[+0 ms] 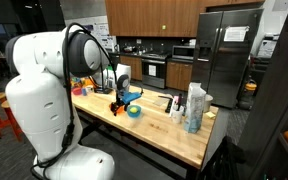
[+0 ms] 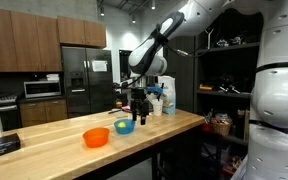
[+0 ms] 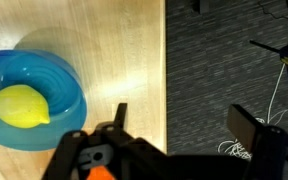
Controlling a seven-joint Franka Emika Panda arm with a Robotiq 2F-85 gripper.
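Note:
In the wrist view a blue bowl (image 3: 44,85) holding a yellow lemon (image 3: 20,105) sits on the light wooden table (image 3: 124,50), left of my gripper (image 3: 184,112). The gripper is open and empty. One finger (image 3: 121,112) is over the table's edge and the other over the grey carpet (image 3: 234,50). In both exterior views the gripper (image 1: 121,98) (image 2: 139,106) hangs a little above the tabletop beside the blue bowl (image 1: 134,111) (image 2: 124,127).
An orange bowl (image 2: 96,137) stands near the blue one. Bottles and containers (image 1: 192,106) (image 2: 166,97) cluster toward one end of the table. A steel fridge (image 1: 222,60) and kitchen cabinets stand behind. White cables (image 3: 239,150) lie on the carpet.

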